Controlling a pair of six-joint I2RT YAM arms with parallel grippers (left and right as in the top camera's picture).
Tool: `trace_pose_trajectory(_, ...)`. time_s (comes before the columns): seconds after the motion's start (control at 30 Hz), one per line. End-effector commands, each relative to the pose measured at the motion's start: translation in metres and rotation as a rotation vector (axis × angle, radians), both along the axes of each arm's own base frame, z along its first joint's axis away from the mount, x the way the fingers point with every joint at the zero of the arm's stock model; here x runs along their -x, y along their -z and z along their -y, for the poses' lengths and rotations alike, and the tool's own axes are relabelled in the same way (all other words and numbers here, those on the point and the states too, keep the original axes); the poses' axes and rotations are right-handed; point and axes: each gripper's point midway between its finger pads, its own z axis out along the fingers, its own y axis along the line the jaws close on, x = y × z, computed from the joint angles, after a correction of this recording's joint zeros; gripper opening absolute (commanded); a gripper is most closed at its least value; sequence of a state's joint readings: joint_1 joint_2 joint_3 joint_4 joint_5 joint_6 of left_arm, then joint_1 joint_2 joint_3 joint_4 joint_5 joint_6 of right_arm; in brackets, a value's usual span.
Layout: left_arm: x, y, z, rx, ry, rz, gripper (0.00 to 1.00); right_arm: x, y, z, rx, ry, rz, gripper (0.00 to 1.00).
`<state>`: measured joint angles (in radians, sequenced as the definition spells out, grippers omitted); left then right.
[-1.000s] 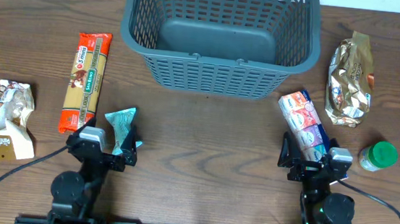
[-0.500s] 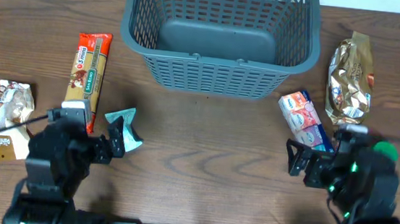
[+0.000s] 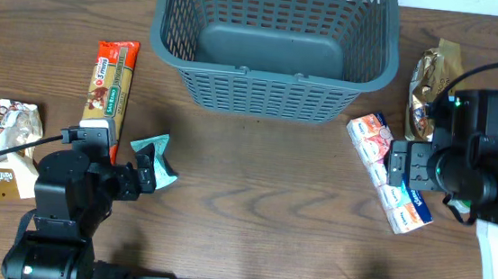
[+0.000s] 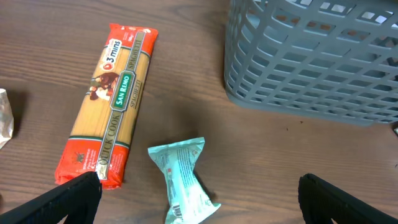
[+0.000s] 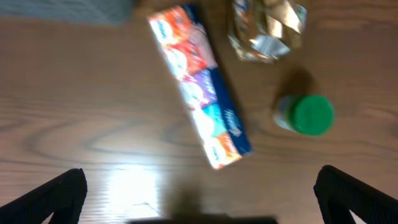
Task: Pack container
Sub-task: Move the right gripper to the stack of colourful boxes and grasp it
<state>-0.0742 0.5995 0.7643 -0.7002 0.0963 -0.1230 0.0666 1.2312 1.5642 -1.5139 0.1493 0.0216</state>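
Left wrist view: the left jaws stand wide open, their dark fingertips point(image 4: 65, 198) in the two lower corners, gripping nothing. Nearest, between them, a teal packet point(image 4: 181, 183) lies on the brown wooden tabletop point(image 4: 199, 118). Just beyond it to the left, and apart from it, a long spaghetti packet point(image 4: 111, 134) lies flat, its near end partly covered by one fingertip. A pale packet point(image 3: 10, 150) is clipped by the left edge here. Farther right stands the container point(image 4: 317, 62), with only its slotted near wall and one rounded corner in view.

Right wrist view is blurred, so no print can be read. The right jaws are also spread wide and empty, with their fingertips point(image 5: 50, 199) low in both corners. Beyond them a long strip of coloured tissue packs lies diagonally, and a green-lidded jar point(image 5: 308, 115) stands apart on its right. A crumpled gold foil bag point(image 5: 267, 28) is cut off at the top.

Overhead, the container sits at the far middle of the tabletop with its solid floor bare. The right arm point(image 3: 477, 164) covers the jar and part of the foil bag.
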Motion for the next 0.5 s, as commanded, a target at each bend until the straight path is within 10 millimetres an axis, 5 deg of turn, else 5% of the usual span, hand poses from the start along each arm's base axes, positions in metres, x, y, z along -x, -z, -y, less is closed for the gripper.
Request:
trace_pose_trajectory(0.0, -0.001, -0.008, -0.003, -0.024, -0.003, 0.02, 0.98, -0.006, 0.007, 0.024, 0.118, -0.038, -0.072, 0.99)
trace_pose_trajectory(0.47, -0.001, -0.008, -0.006, -0.037, -0.021, 0.022, 0.98, -0.037, 0.083, 0.022, 0.079, -0.135, -0.192, 0.99)
